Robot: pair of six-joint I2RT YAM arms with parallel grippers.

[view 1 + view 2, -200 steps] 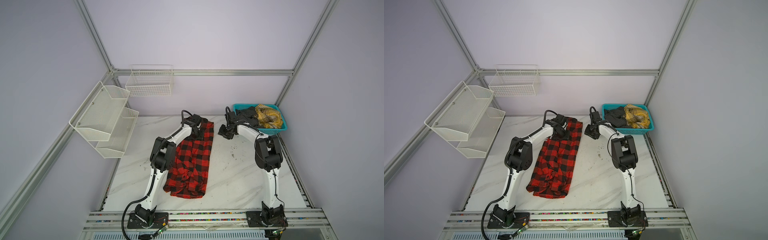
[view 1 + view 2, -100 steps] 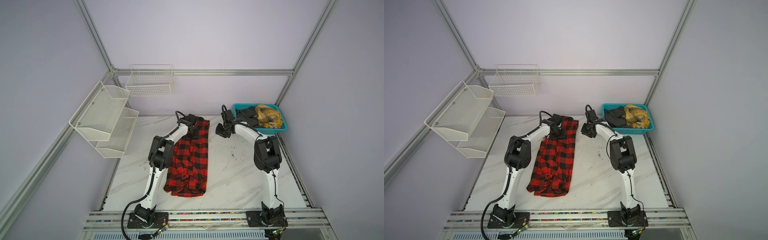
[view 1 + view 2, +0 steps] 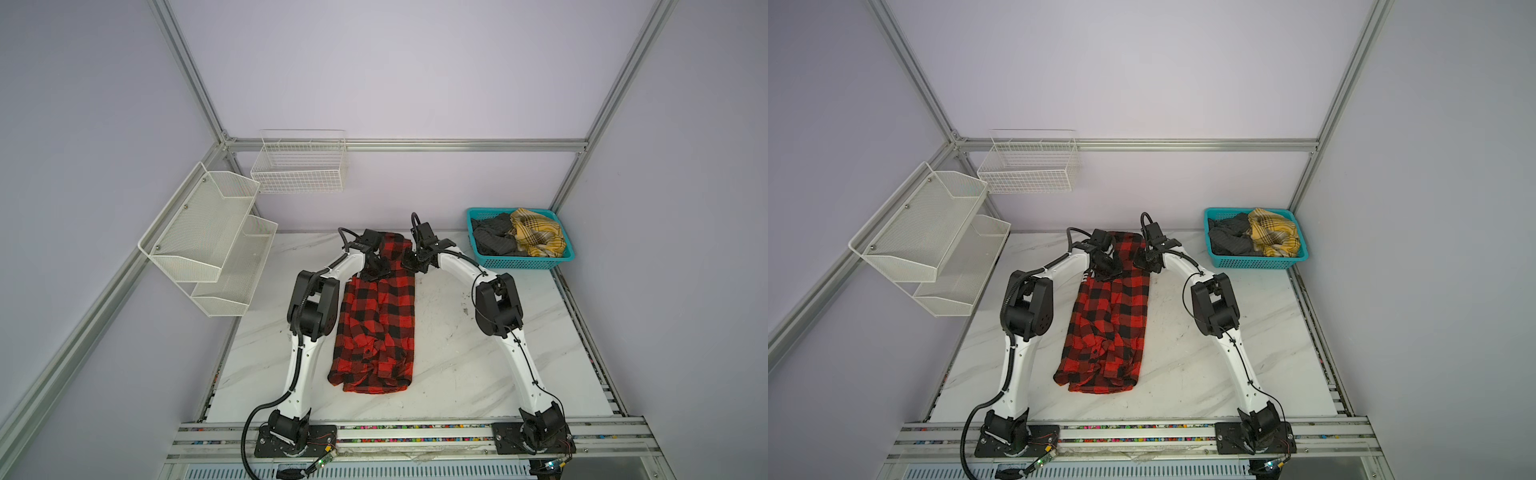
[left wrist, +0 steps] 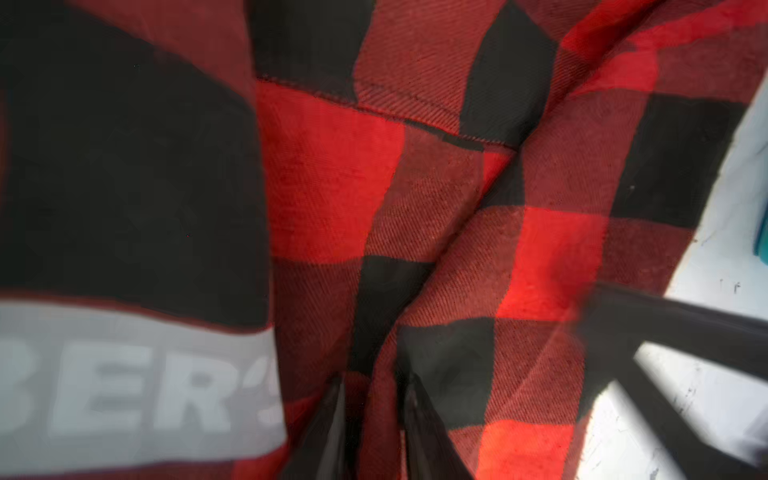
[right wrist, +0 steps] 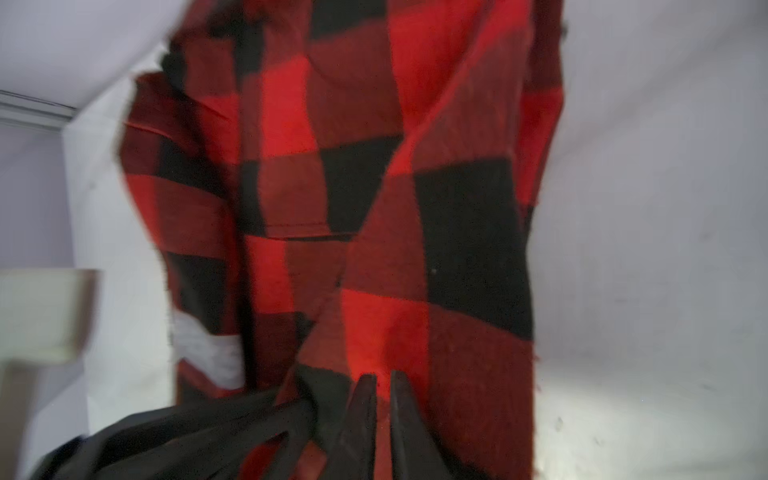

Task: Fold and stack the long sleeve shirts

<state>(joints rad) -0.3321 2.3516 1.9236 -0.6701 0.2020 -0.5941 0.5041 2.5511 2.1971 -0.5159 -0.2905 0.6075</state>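
A red-and-black check long sleeve shirt [image 3: 378, 316] [image 3: 1108, 324] lies lengthwise on the marble table, folded into a narrow strip in both top views. My left gripper [image 3: 376, 270] [image 3: 1106, 270] sits on its far left part. In the left wrist view its fingers pinch a raised ridge of the check cloth [image 4: 374, 399], beside white block letters [image 4: 137, 399]. My right gripper [image 3: 411, 262] [image 3: 1144, 259] is at the shirt's far right edge. Its narrow jaws [image 5: 383, 386] are nearly closed above red cloth.
A teal basket [image 3: 523, 262] [image 3: 1258, 262] at the far right corner holds a dark grey garment [image 3: 494, 239] and a yellow plaid one [image 3: 536, 237]. White mesh shelves [image 3: 208, 237] and a wire basket [image 3: 299, 166] hang on the left and back walls.
My right gripper has moved left from beside the basket to the shirt's far right edge and nearly closed above it. The left gripper has shifted slightly on the far end of the shirt.
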